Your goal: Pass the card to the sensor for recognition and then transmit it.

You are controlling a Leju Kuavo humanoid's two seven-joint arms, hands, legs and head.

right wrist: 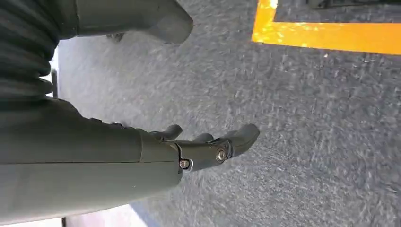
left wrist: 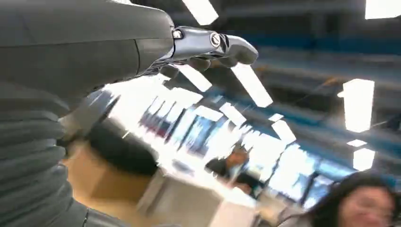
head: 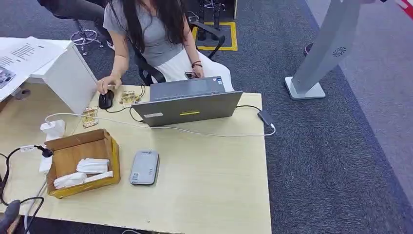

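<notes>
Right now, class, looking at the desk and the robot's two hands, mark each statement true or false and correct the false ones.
1. The grey sensor lies flat on the table beside the cardboard box. True.
2. The laptop is closed. False: it stands open, its lid's back toward the robot.
3. The person has a hand on the mouse. True.
4. The right hand holds a card. False: it holds nothing, fingers apart, above the carpet.
5. The left hand rests on the cardboard box. False: it is raised in the air, holding nothing.
</notes>
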